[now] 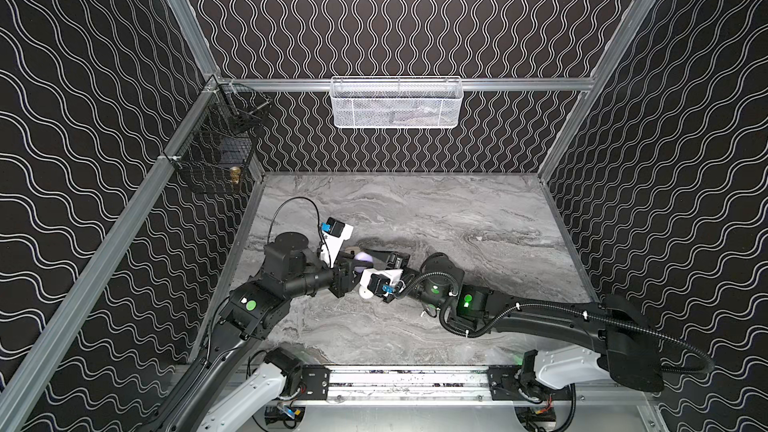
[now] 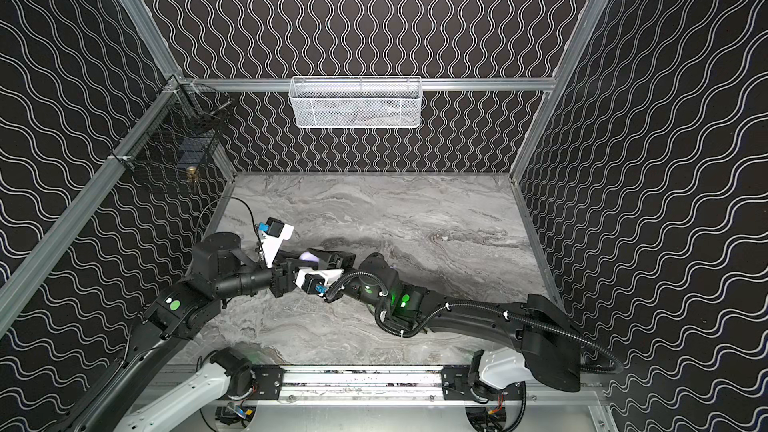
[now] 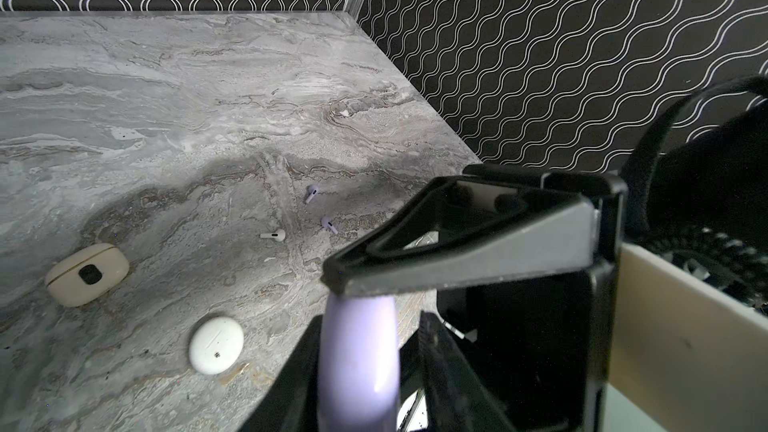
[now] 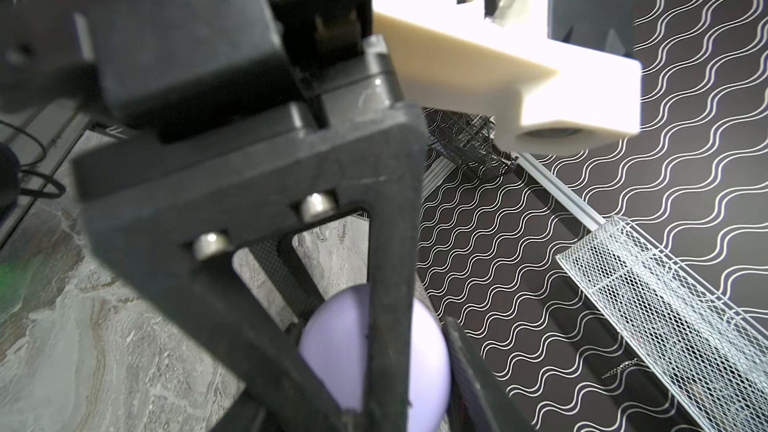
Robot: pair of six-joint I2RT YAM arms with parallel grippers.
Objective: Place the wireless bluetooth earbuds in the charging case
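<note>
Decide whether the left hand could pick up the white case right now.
Probably not: the purple case sits between the left hand's fingers, with the right hand on it too. The white case itself lies uncovered on the table.

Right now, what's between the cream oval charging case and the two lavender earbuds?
One white stemmed earbud, touching neither the cream oval charging case nor the lavender earbuds; otherwise bare marble tabletop. Shows only in the left wrist view.

lavender case (image 3: 357,367) between left pincer (image 3: 372,322) fingers (image 3: 291,384) | cream case (image 3: 87,274), white case (image 3: 216,344), four earbuds (image 3: 274,236) on table (image 3: 166,118)
</note>
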